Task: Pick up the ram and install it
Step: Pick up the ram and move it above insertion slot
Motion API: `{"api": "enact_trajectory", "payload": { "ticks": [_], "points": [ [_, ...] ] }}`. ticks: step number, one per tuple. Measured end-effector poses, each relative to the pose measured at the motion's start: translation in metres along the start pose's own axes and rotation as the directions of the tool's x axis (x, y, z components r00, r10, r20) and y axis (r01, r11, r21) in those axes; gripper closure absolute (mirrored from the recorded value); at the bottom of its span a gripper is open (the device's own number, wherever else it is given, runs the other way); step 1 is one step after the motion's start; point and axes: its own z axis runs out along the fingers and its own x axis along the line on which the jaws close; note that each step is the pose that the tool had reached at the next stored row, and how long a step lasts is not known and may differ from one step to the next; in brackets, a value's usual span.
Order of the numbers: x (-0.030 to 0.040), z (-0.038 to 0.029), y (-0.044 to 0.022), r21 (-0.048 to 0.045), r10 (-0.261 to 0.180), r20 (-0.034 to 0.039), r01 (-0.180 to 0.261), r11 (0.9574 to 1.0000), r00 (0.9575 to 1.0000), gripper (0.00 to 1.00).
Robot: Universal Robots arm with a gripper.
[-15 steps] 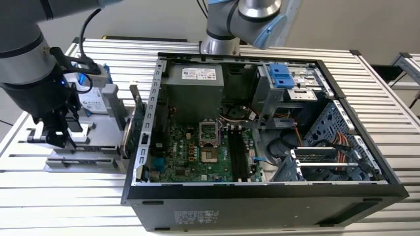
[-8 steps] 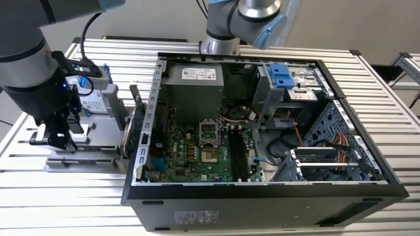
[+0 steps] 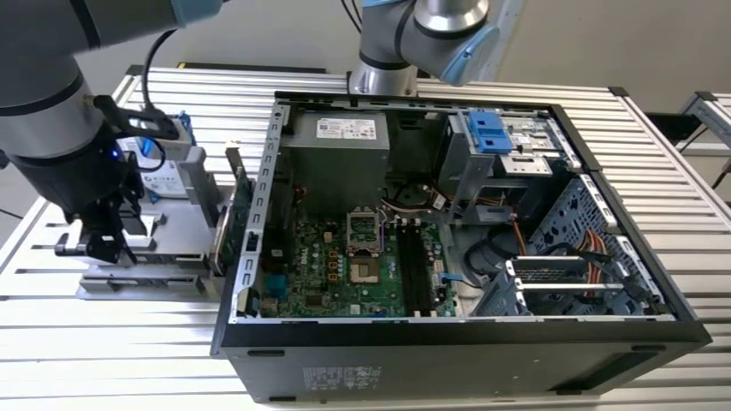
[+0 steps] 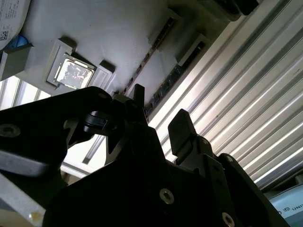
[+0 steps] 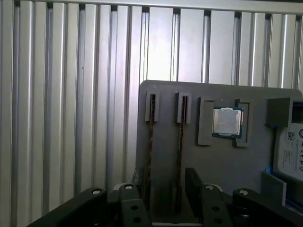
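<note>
Two ram sticks stand edge-up in slots of a grey parts holder (image 5: 165,101); in the first wrist view they are one ram stick (image 5: 150,142) and a second (image 5: 180,142). The second wrist view shows the same dark ram strips (image 4: 154,47), (image 4: 173,80). My gripper (image 5: 165,184) (image 4: 158,113) hovers open just above the holder, its dark fingers (image 5: 193,182) apart on either side of the two sticks, holding nothing. In the exterior view the gripper (image 3: 101,247) hangs over the holder (image 3: 137,274), at the exterior view's left of the open computer case (image 3: 457,330).
The holder also carries a processor chip (image 5: 227,122) (image 4: 75,73), a silver hard drive (image 5: 289,151) (image 3: 160,175) and an upright green circuit card (image 3: 234,214). Inside the case lies the motherboard (image 3: 331,265) with its long memory slots (image 3: 412,270). A second arm's base (image 3: 440,34) stands behind the case.
</note>
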Motion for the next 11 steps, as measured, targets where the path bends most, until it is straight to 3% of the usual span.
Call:
{"api": "enact_trajectory", "payload": {
  "ticks": [11],
  "points": [
    [0.0023, 0.0098, -0.0003, 0.0, 0.0, -0.0001, 0.0, 1.0, 1.0, 0.0]
  ]
}}
